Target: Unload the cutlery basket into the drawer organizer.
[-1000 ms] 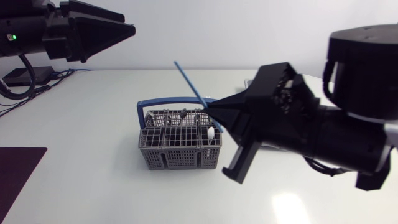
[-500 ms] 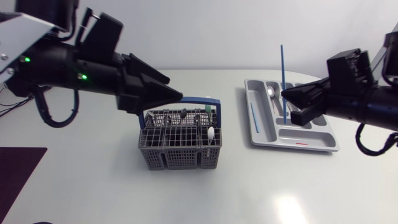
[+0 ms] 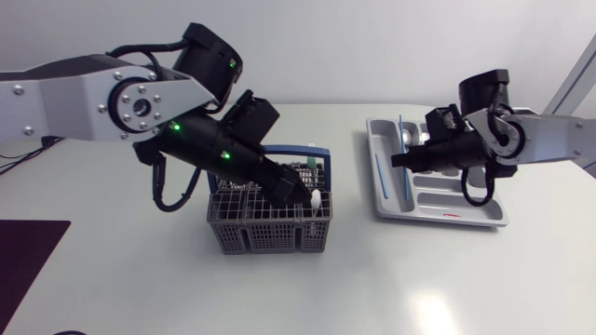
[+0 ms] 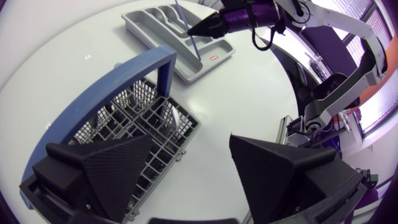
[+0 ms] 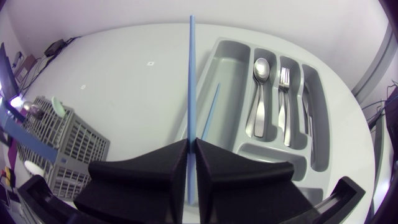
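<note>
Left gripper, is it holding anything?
No, the left gripper stands open over the basket with nothing clamped.

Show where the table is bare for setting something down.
Bare: the table between cutlery basket and drawer organizer, and in front of both. Crowded: left gripper over the basket, right gripper with blue chopstick over the organizer.

white table point(image 3: 419, 279) bears basket point(image 3: 270, 237), organizer point(image 3: 442, 201), perhaps a mat point(image 3: 23, 261).

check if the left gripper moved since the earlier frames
Yes. The left gripper dropped from near the handle of the cutlery basket down to just above its compartments.
</note>
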Robot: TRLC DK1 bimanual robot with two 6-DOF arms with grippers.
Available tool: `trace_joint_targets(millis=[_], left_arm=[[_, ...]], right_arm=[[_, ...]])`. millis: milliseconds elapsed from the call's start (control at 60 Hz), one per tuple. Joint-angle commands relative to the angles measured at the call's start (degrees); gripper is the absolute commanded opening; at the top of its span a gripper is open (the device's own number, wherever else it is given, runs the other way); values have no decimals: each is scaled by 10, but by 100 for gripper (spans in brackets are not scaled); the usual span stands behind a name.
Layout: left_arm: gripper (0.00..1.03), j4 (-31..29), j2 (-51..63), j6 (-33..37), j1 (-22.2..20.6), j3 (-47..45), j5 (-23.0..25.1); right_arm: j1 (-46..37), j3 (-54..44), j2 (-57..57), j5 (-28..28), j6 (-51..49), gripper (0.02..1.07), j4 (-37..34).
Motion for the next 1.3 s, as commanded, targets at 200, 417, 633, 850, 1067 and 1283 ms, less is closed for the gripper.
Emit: trace_joint_targets(millis=[200,417,633,850,1067,1283], left_arm=[[93,-9,50,-46,-17,41,-11],[93,-5,70,-48,-22,42,-29],[91,16,86,-61,-37,44,-62],[85,71,93,-82,-48,32,-111],[66,92,101,-90,-51,23,-119],[54,121,94,-98,-51,-17,-119]], right_arm=[[-3,130,159,29,73,10,-32],[6,177,208,53,82,28,-45],[6,182,205,55,85,83,-59],[4,131,144,53,81,91,-52],[4,76,93,52,76,92,-37],[7,37,43,53,76,92,-30]])
